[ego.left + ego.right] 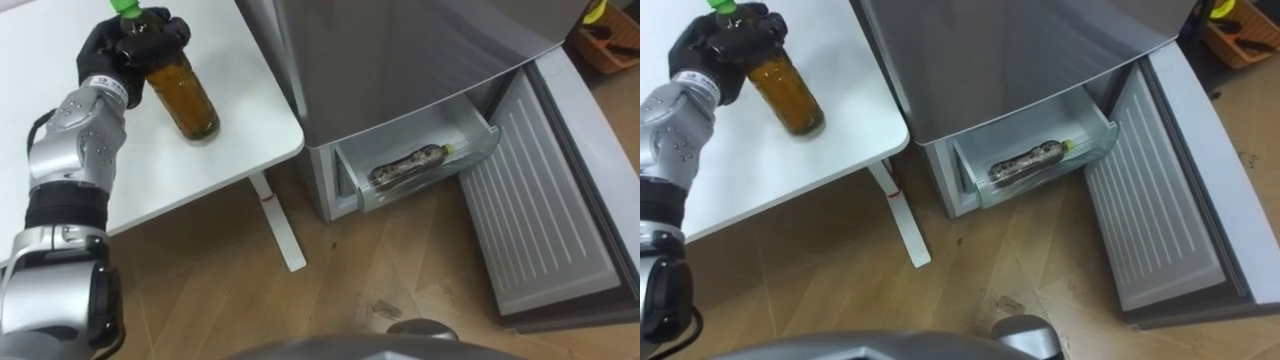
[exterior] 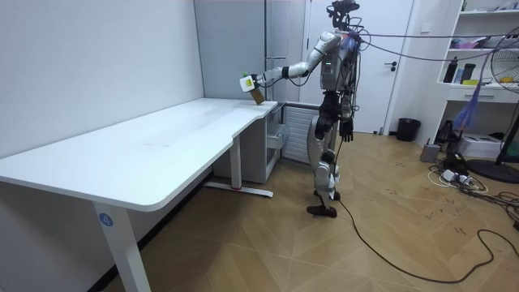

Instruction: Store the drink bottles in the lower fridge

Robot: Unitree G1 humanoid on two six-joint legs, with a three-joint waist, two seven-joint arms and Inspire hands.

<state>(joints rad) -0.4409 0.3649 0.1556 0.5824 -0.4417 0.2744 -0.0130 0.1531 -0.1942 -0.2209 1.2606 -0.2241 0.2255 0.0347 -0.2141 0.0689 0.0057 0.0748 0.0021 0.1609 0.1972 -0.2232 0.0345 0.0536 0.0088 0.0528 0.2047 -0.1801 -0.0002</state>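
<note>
Left robot hand (image 1: 120,45) gripping brown bottle (image 1: 188,100) by neck, over table (image 1: 235,125) corner.

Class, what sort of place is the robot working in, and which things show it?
Probably an office, not a kitchen: a long white desk where the left hand grips a bottle, a grey fridge with its lower door open, and wall shelves.

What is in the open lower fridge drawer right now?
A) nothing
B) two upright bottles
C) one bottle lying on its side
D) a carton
C: a single bottle lies on its side in the drawer; the left hand grips the other bottle at the table.
</note>
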